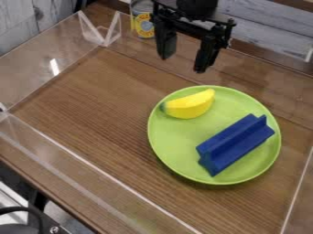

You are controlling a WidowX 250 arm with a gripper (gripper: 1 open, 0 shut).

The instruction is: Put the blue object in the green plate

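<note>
The green plate lies on the wooden table at the right of centre. On its right half rests the blue object, a deep blue stepped block lying diagonally. A yellow wedge-shaped piece sits on the plate's upper left part. My gripper hangs above the table behind the plate, pointing down, its two black fingers apart with nothing between them. It touches neither the plate nor the block.
Clear plastic walls fence the wooden table on the left, front and right. A clear triangular stand and a yellow-labelled item sit at the back near the arm's base.
</note>
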